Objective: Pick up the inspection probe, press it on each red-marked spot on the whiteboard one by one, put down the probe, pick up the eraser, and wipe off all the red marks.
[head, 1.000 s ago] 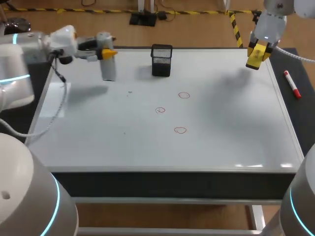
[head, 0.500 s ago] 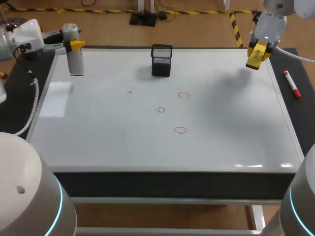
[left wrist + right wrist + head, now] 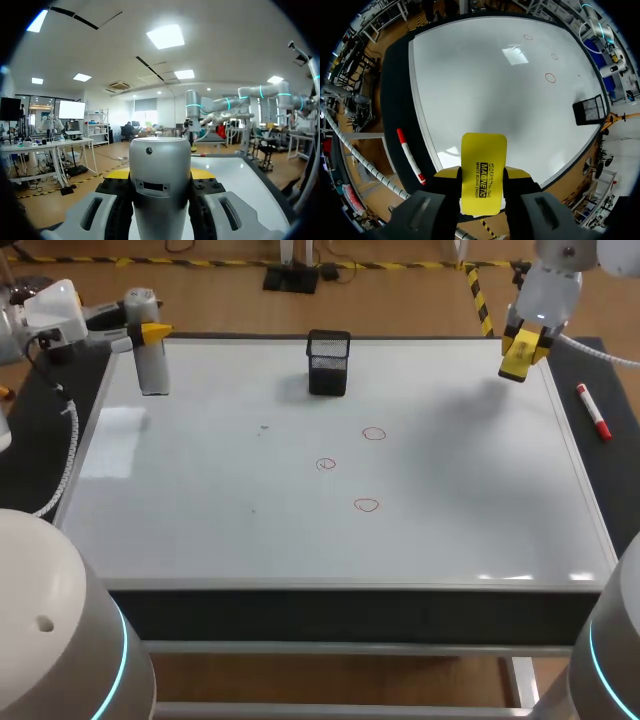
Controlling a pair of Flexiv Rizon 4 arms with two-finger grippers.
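The grey cylindrical probe [image 3: 152, 365] hangs upright over the whiteboard's [image 3: 250, 530] far left corner, with my left gripper [image 3: 148, 333] shut on its upper part. In the left wrist view the probe [image 3: 160, 190] fills the gap between the fingers [image 3: 117, 200]. My right gripper [image 3: 522, 344] is shut on the yellow eraser [image 3: 518, 360] above the far right corner; the eraser [image 3: 483, 172] juts out between its fingers. Three red circles [image 3: 374, 434], [image 3: 326, 464], [image 3: 366, 505] are drawn near the board's middle.
A black mesh pen holder [image 3: 328, 362] stands at the board's far edge, near the middle. A red marker [image 3: 594, 412] lies on the dark surface just right of the board. The board's raised metal frame runs all round.
My left arm carried the probe leftward from the board's far middle-left to its far left corner, then held still. The right arm has not moved.
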